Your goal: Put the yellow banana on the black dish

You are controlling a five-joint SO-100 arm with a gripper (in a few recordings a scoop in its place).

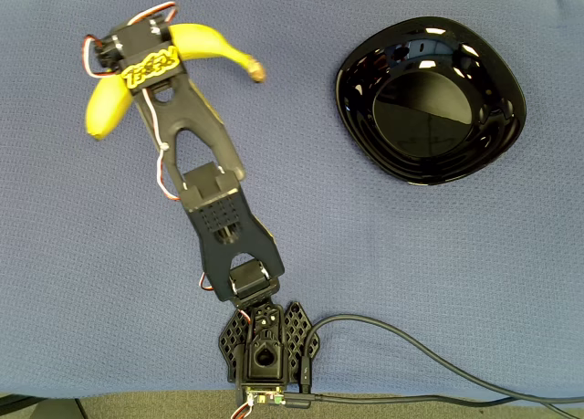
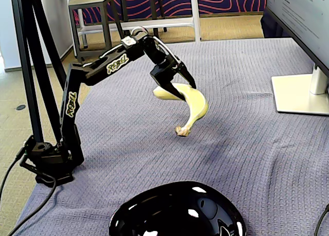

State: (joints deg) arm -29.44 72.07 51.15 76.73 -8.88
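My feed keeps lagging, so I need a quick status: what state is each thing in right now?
gripper: shut on the yellow banana, raised above the cloth.
yellow banana: held near its middle, hanging tilted, stem end low, clear of the cloth.
black dish: upright on the cloth, nothing in it.
monitor stand: standing at the table's far edge.

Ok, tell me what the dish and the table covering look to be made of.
The black dish: glossy, hard, likely glazed ceramic, glass or plastic; sharp white reflections on its rim leave that open. The table covering: blue-grey woven fabric, matte, with a fine ribbed texture and soft creases.
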